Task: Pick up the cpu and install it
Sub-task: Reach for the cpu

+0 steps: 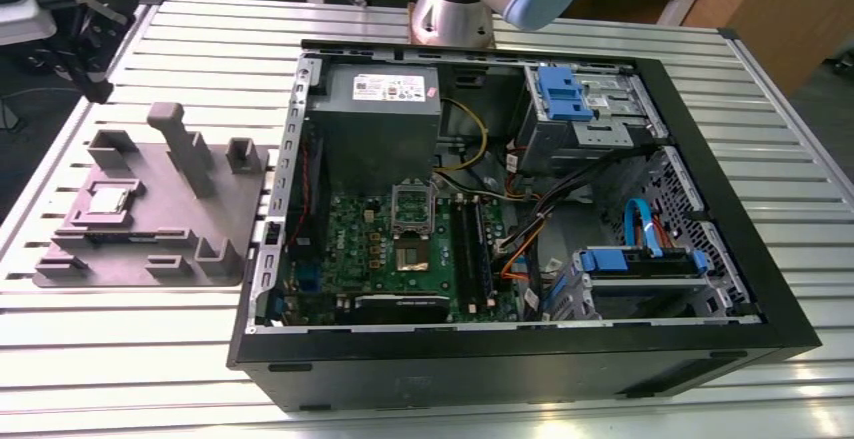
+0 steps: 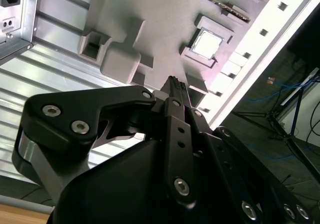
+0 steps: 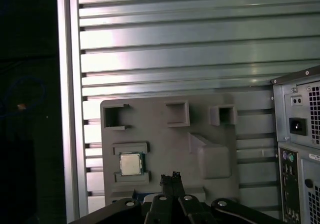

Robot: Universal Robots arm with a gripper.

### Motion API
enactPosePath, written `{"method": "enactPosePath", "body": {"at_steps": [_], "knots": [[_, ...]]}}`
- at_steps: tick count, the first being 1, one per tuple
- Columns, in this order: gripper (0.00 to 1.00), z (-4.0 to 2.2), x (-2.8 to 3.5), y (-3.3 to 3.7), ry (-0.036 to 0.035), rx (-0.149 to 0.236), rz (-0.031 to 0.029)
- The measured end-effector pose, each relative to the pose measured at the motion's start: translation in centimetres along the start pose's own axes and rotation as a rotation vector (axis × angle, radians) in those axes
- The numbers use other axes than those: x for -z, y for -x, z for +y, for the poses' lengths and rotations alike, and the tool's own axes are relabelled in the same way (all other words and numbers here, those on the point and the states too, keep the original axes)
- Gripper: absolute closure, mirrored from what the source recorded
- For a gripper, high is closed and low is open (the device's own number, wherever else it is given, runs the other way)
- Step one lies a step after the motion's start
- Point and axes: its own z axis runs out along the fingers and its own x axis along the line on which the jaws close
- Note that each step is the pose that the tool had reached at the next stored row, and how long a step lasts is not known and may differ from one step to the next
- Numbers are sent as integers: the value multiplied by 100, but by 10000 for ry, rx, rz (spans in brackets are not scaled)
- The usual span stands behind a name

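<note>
The cpu (image 1: 110,199) is a small square chip with a silver top, lying flat in a recess of the grey plastic tray (image 1: 200,249) at the exterior view's left. Both wrist views look down on it, as the cpu (image 3: 131,164) and the cpu (image 2: 206,43). My gripper (image 3: 170,178) hangs well above the tray, off to one side of the chip and not touching it. Its black fingertips (image 2: 175,83) are pressed together, shut, with nothing between them. Inside the open computer case (image 1: 534,359) lies the green motherboard (image 1: 400,249).
The tray has upright posts (image 1: 180,144) and raised blocks around the chip. The case holds a grey power-supply box (image 1: 380,109), blue drive brackets (image 1: 567,94) and loose cables (image 1: 534,229). The ribbed metal table (image 1: 200,49) ends close to the tray's outer side.
</note>
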Motion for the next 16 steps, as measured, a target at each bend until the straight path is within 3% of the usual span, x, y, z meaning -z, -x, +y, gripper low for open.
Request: {"method": "enactPosePath", "body": {"at_steps": [16], "knots": [[90, -22, -10, -285, 0, 0, 0]]}}
